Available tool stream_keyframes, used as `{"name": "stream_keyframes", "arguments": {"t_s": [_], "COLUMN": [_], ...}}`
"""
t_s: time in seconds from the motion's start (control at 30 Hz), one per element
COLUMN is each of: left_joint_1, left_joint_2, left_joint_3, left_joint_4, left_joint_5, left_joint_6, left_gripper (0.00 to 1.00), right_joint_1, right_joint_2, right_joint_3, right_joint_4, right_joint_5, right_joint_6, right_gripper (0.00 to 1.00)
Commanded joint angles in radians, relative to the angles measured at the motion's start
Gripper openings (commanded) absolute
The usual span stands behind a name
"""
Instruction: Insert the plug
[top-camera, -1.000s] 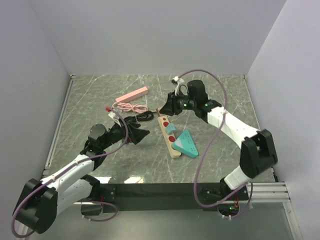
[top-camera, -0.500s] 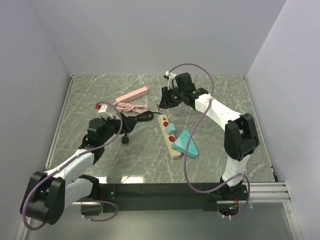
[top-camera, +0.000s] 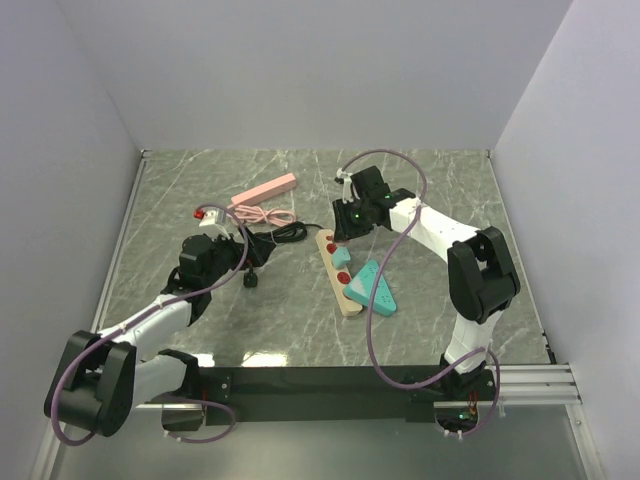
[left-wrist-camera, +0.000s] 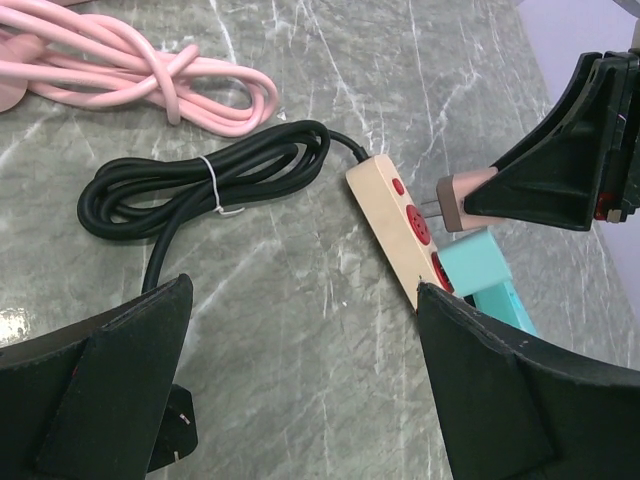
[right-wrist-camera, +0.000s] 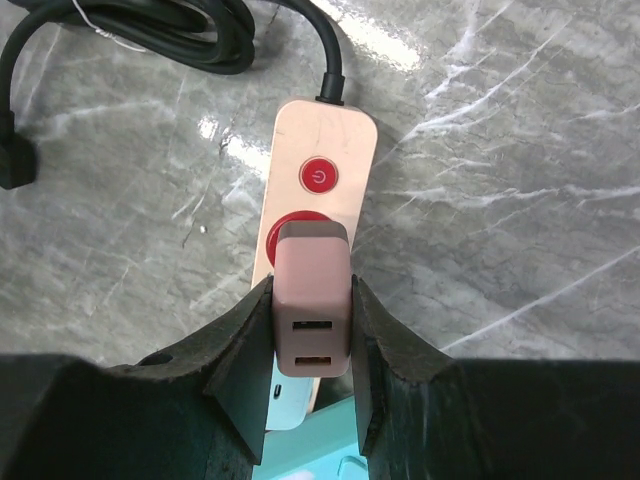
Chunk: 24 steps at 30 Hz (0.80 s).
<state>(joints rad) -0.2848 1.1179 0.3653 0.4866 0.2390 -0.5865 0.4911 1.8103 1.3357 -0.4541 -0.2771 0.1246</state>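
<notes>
Over power strip (right-wrist-camera: 322, 130), right jaws angled down gripping pink plug (right-wrist-camera: 312, 290), left jaws wide.

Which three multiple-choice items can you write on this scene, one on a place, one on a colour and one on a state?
1. Where is the pink charger plug?
A. Lying loose, far from both arms
B. In the right claw, at the socket beside the power button of the beige power strip
C. Fully seated in the last socket

2. What colour is that power button?
A. Green
B. Black
C. Red

3. How is the left claw?
A. Open, holding nothing
B. Shut on a cord
C. Shut on the plug

Answers: 1 B, the right wrist view shows the plug pinched in that claw over the socket next to the button; 2 C, the round button is red; 3 A, the left wrist view shows its two sides wide apart, gripping nothing.
</notes>
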Motion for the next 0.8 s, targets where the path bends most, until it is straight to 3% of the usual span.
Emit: {"name": "stream_keyframes", "arguments": {"t_s": [0.0, 0.4, 0.77], "left_joint_1": [0.006, 0.007, 0.010], "left_joint_2": [0.000, 0.006, -0.020], "left_joint_3": [0.006, -0.003, -0.015], "left_joint_4": [0.052, 0.072, 0.076], "left_joint_5": [0.020, 0.045, 0.062], "left_joint_6": [0.019, 0.024, 0.019], "left_gripper": [0.99, 0.99, 0.99], "right_joint_1": [0.006, 0.021, 0.060], "right_joint_2": [-0.014, 0.052, 0.103], "right_joint_3": [0.023, 0.141, 0.197], "right_joint_4": [-0.009, -0.112, -0.190], "right_joint_5": [0.000, -0.073, 0.033], "right_joint_6": [-0.022, -0.054, -0.031], "right_gripper": [0.00, 0.00, 0.00]}}
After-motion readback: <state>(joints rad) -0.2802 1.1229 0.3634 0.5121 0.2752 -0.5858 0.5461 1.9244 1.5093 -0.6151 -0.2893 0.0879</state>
